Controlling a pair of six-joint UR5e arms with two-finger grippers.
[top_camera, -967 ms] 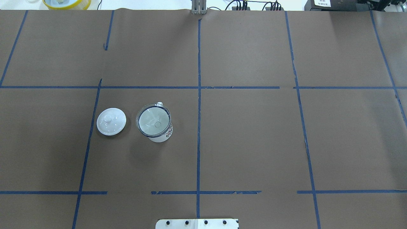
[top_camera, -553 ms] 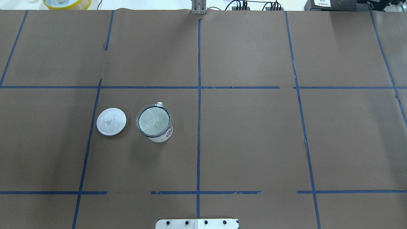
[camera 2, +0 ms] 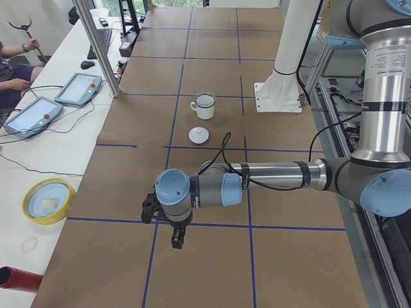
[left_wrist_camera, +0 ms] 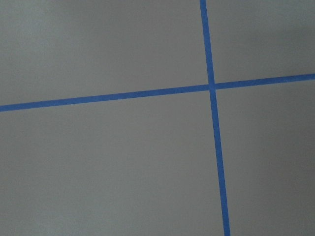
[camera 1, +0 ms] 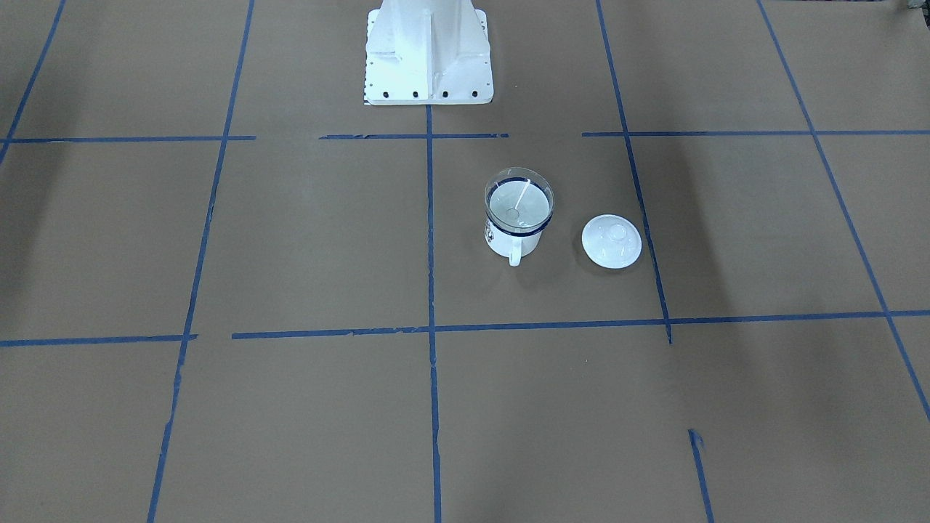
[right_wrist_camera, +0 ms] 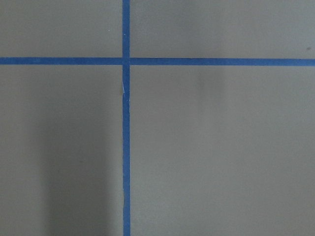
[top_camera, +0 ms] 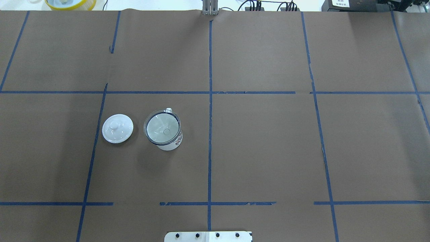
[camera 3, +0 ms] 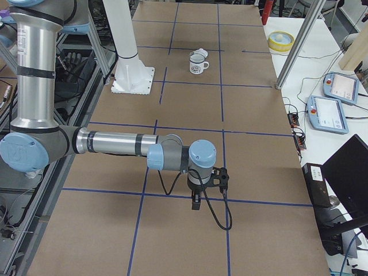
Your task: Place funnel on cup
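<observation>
Left of centre in overhead view: funnel point(top_camera: 162, 125) seated rim-up on cup point(top_camera: 170, 144), stem down inside, cup handle toward top of frame. Just left, not touching: white knobbed lid point(top_camera: 117, 128). Way up in top-left corner: yellow bowl point(top_camera: 84, 4) w/ sth pale in it. Side views: left arm point(camera 2: 276, 174) & right arm point(camera 3: 115, 142) stretched out low over table, well apart from cup, left gripper point(camera 2: 176, 239) & right gripper point(camera 3: 196, 202) pointing down. Can't tell if either is open or closed.
</observation>
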